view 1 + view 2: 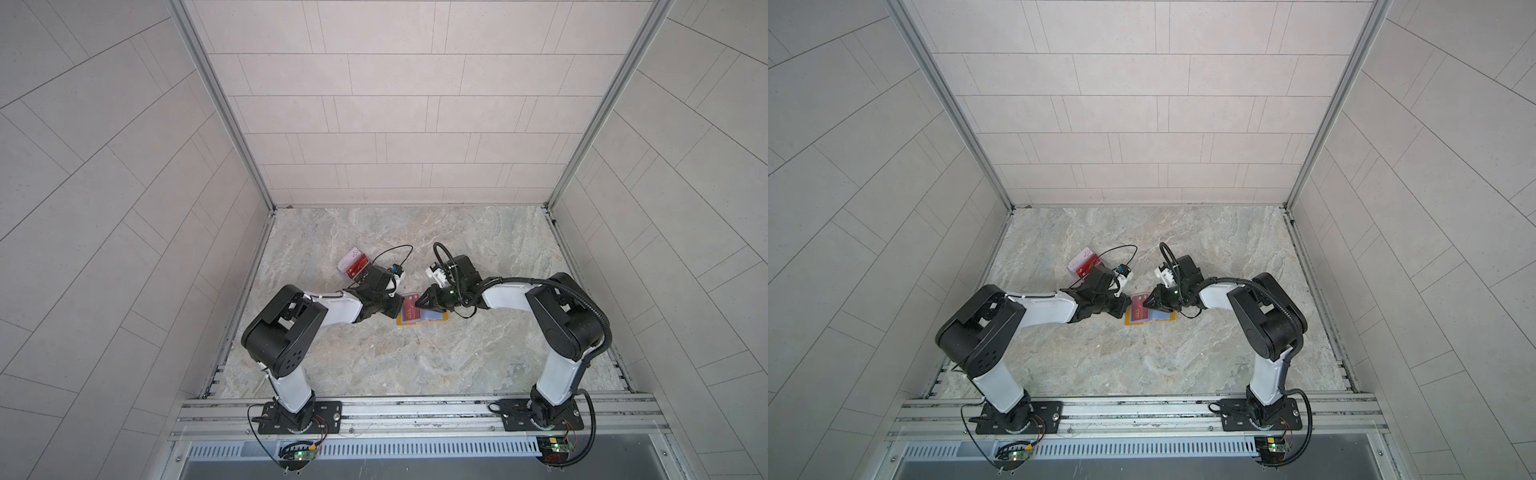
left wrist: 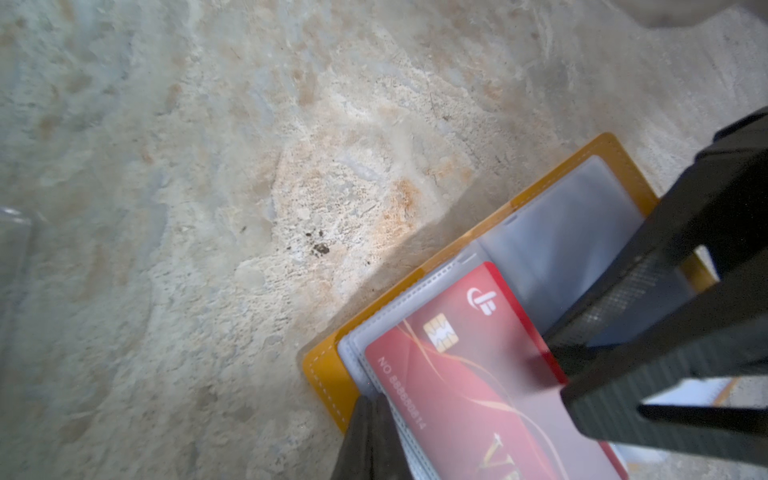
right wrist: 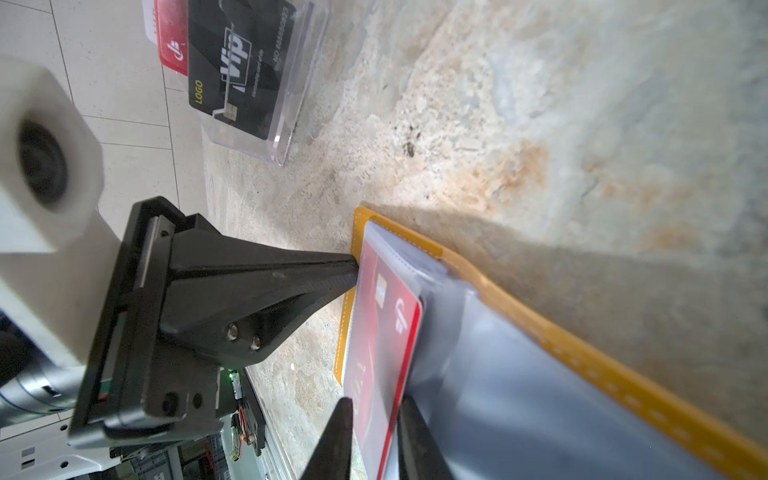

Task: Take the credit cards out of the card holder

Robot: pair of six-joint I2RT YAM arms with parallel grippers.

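While the card holder (image 2: 328, 374) lies open on the desk (image 1: 374, 357), both pairs of jaws meet at it.
Pressed together, the left jaws touch its yellow edge; the right jaws pinch the red card (image 2: 457, 374) jutting from its clear sleeve (image 2: 386, 316).

My left claw (image 3: 353, 270) is matte black. The card holder (image 2: 328, 374) is mustard yellow with white stitching, its sleeves (image 2: 561, 232) cloudy blue-grey. The red card (image 2: 457, 374) has gold swirls and a white logo. The black card (image 3: 241, 62) has white lettering. The marble table (image 2: 208, 208) is beige with rusty blotches.
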